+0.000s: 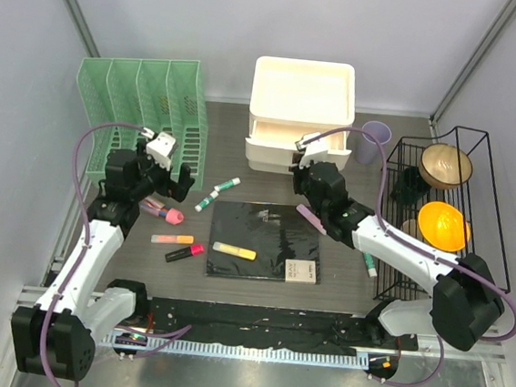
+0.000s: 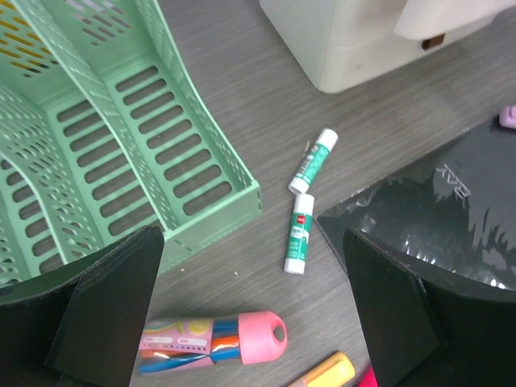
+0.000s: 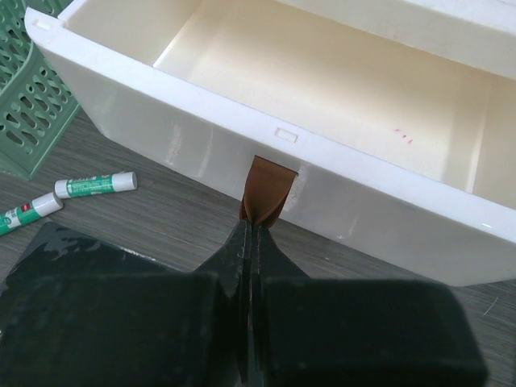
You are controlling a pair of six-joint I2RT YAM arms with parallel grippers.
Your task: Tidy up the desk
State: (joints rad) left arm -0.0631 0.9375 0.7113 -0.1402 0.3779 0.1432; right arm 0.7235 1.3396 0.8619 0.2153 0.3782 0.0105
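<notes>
My right gripper point(image 3: 251, 232) pinched the open drawer point(image 3: 201, 121) by its tab point(image 3: 268, 187). My left gripper point(image 2: 251, 270) gaped empty; markers point(image 1: 234, 251) and glue sticks point(image 2: 300, 234) lay unsorted on the desk point(image 2: 242, 97).

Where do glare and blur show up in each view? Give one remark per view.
Top external: even light, faint sheen on the glossy black rectangular notebook, all sharp. Left wrist: white glare streaks that notebook; the open left gripper looks soft. Right wrist: the shut right gripper is a blurred dark mass; the brown pull tab it pinches and the white plastic drawer are sharp.
</notes>
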